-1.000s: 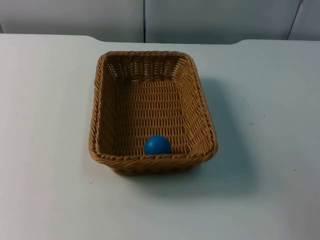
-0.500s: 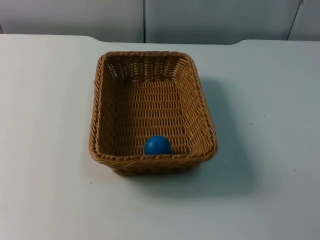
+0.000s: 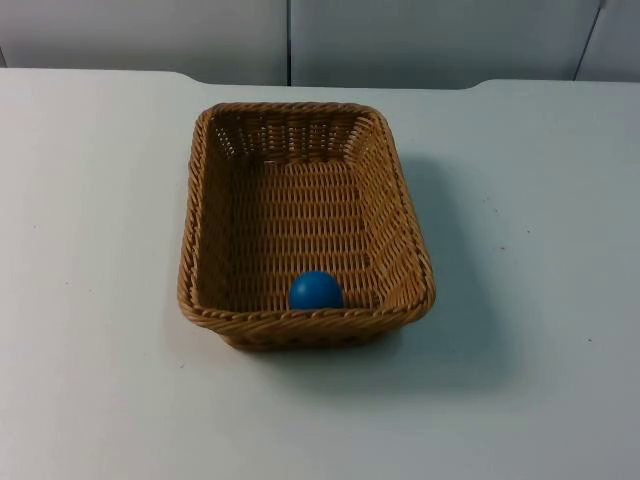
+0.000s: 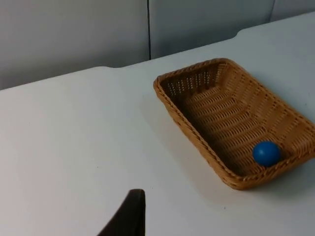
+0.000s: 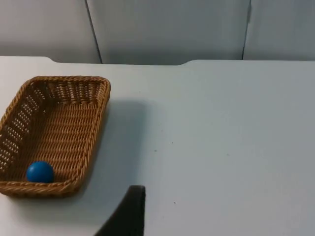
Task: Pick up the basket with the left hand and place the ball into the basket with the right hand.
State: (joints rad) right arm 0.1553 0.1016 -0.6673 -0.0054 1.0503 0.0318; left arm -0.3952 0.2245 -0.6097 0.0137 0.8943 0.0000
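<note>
Now blue ball (image 3: 316, 290) inside wicker basket (image 3: 205, 215) on table (image 3: 90, 200), both hands' grip state unreadable

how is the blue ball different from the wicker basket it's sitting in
The ball is round, smooth and solid blue; the wicker basket is rectangular, woven and tan. The ball is much smaller, taking up just a spot on the basket's floor against the near wall. The ball is contained; the basket is the container, resting directly on the white table. Neither is held by a gripper.
</note>
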